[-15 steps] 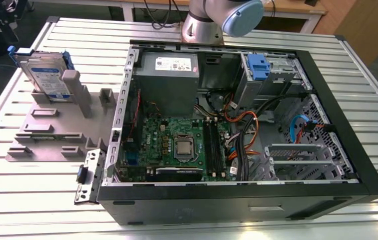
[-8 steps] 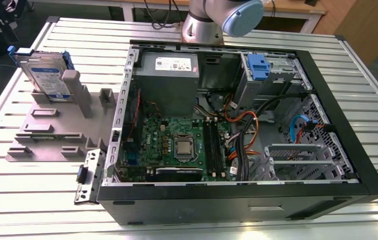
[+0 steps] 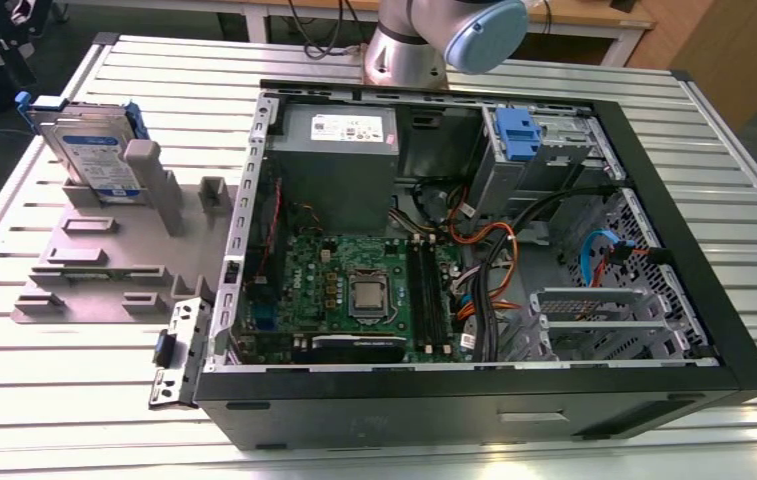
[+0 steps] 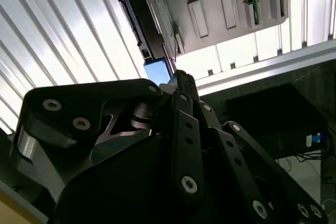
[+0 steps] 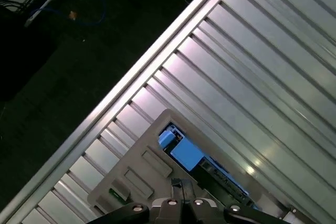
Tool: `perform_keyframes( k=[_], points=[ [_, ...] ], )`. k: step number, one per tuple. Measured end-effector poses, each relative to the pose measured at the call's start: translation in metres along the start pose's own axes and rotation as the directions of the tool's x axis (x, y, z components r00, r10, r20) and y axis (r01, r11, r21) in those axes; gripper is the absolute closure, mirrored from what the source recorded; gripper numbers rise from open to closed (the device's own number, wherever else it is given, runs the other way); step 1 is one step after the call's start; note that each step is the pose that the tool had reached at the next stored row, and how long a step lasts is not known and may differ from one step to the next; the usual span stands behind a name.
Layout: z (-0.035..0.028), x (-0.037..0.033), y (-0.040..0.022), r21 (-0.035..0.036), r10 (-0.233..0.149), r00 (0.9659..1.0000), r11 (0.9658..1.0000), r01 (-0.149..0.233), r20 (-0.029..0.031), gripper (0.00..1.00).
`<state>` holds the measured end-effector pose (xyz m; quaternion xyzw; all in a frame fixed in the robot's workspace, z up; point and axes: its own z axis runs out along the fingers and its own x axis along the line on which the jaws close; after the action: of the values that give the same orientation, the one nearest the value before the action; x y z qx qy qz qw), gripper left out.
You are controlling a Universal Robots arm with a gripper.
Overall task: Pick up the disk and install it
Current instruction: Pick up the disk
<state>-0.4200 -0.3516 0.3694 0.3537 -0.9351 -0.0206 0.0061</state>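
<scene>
The disk [image 3: 85, 150] stands upright on edge in a slot of a grey holder [image 3: 98, 270] at the exterior view's left; it is silver-grey with a white and blue label and a blue bracket. In both wrist views the disk [image 4: 152, 19] [image 5: 186, 153] appears edge-on, its blue bracket showing. My gripper [image 4: 181, 77] [image 5: 182, 184] hovers above the holder [image 4: 220, 3], fingertips together with nothing between them, pointing toward the disk and apart from it.
An open computer case [image 3: 745, 330] lies on the slatted metal table [image 3: 111, 400], beside the holder. Inside are a motherboard [image 3: 351, 290], a grey power supply [image 3: 338, 150], cables and a drive bay with a blue latch [image 3: 517, 135]. The arm's base [image 3: 412, 50] stands behind the case.
</scene>
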Motion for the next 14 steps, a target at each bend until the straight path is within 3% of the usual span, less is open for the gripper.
perform_keyframes(
  k=[8, 14],
  points=[
    [0.0001, 0.0, 0.0, -0.0004, -0.081, 0.9967, 0.9967, 0.081, -0.0034, 0.89],
    [0.0002, 0.0, 0.0, -0.001, -0.151, 0.9885, 0.9885, 0.151, -0.0065, 0.89]
  ],
)
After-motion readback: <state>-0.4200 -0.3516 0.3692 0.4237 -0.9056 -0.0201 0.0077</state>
